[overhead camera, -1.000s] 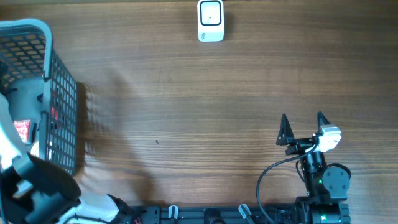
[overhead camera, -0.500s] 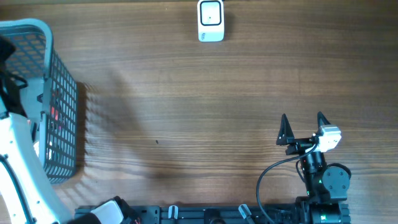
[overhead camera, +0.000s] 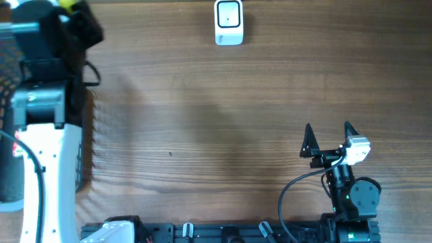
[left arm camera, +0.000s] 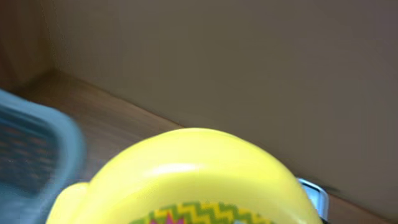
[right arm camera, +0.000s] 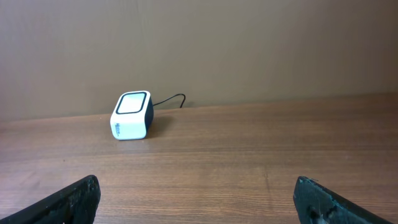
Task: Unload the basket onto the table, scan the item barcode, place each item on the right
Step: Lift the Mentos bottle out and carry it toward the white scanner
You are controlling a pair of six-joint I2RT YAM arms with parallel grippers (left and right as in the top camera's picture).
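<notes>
1. item (left arm camera: 193, 177), yellow, sits in the left claw (overhead camera: 71, 13), which is clenched on it, raised over the basket (overhead camera: 84, 148) at the far left corner.
2. scanner (overhead camera: 229, 22) lies to that claw's right along the far edge, well apart.
3. right claw (overhead camera: 329, 138) rests released at the near side, facing the scanner.
4. overhead shows only a yellow sliver; left wrist shows a zigzag label, but no fingers and no barcode.

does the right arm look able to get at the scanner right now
Probably yes: the right claw is open and empty, and only bare table lies between it and the scanner. The scanner sits at the far edge, so a full stretch may be needed.
</notes>
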